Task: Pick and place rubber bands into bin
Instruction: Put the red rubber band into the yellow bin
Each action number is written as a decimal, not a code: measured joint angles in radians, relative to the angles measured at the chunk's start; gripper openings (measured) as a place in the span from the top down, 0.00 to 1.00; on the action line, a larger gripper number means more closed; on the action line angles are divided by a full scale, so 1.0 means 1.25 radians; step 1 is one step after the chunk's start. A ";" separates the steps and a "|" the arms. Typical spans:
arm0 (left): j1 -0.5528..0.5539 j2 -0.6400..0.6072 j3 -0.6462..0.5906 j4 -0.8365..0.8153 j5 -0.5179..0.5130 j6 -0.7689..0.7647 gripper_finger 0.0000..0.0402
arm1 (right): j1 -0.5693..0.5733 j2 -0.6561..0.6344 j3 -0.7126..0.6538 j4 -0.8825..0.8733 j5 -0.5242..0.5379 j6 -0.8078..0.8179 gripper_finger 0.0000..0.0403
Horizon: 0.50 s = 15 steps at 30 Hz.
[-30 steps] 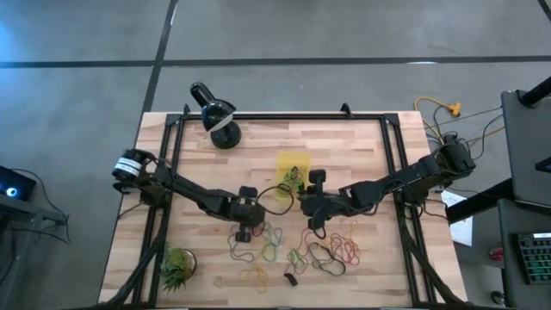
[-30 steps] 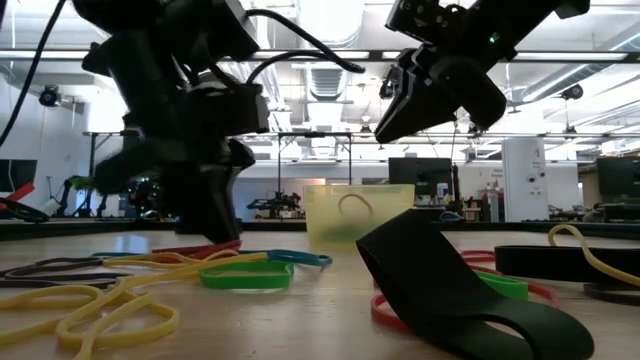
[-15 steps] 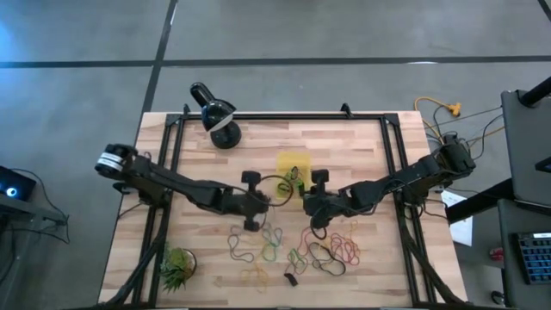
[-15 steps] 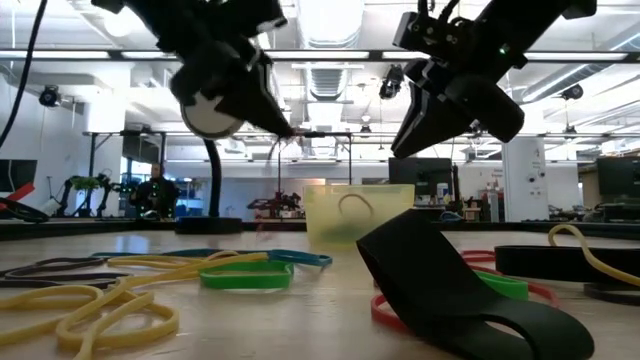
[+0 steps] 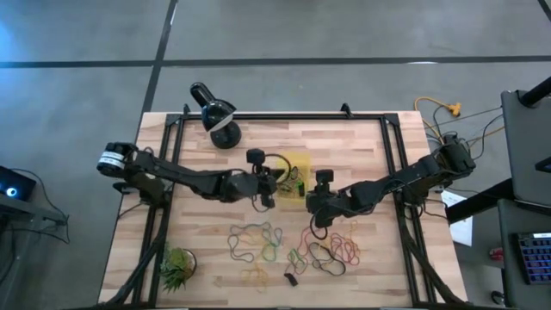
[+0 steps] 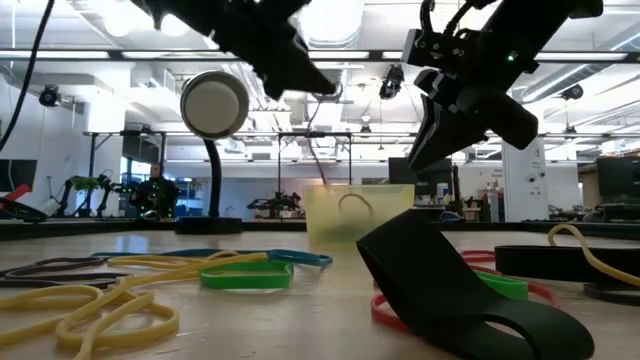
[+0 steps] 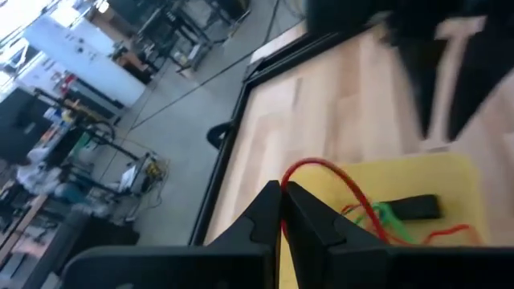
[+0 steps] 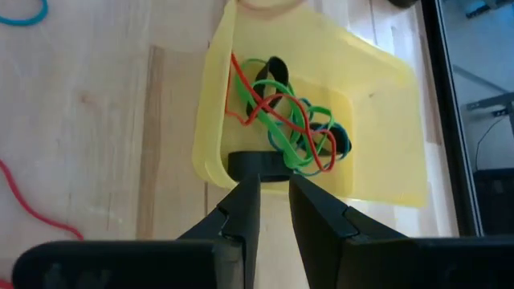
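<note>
**Red band hangs over the bin, black band lies inside it**

We start at the near edge of the bench [image 5: 362,146], where the loose rubber bands [image 5: 293,250] lie in a tangle of yellow, green, red, orange and black, with a wide black band [image 6: 450,290] curled up closest to the low camera. A small spiky plant [image 5: 176,267] sits at the near left corner.

Moving inward, we see the right pincer [image 8: 273,193] low over the bench just beside the near wall of the yellow bin [image 8: 385,136]. Its fingers [image 8: 241,213] stand only a little apart and hold nothing; a black band [image 8: 259,164] rests inside the bin. Inside the bin we spot red, green, blue and black bands heaped together [image 8: 293,124].

The left pincer [image 7: 281,205] is up above the bin, fingers pressed fully together on a thin red band [image 7: 329,181], whose loop dangles over the yellow tub. From above, that pincer [image 5: 269,185] sits at the bin's left edge.

Farther back, a black domed lamp [image 5: 217,114] stands at the far left of the bench. Beyond the bench, the low view shows an open workshop, and a person [image 6: 152,190] in the distance.
</note>
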 joint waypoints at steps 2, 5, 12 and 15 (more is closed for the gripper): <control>0.023 0.010 0.002 0.013 0.009 0.000 1.00 | 0.000 0.000 0.000 -0.003 -0.001 0.009 0.84; 0.054 0.023 0.000 0.040 0.052 0.000 1.00 | 0.000 0.000 0.000 -0.004 -0.001 0.012 0.85; 0.104 0.069 0.000 0.067 0.149 -0.001 1.00 | 0.000 0.000 0.000 -0.034 -0.002 0.036 0.85; 0.115 0.099 0.002 0.069 0.170 -0.001 1.00 | 0.000 0.000 -0.001 -0.040 -0.002 0.039 0.85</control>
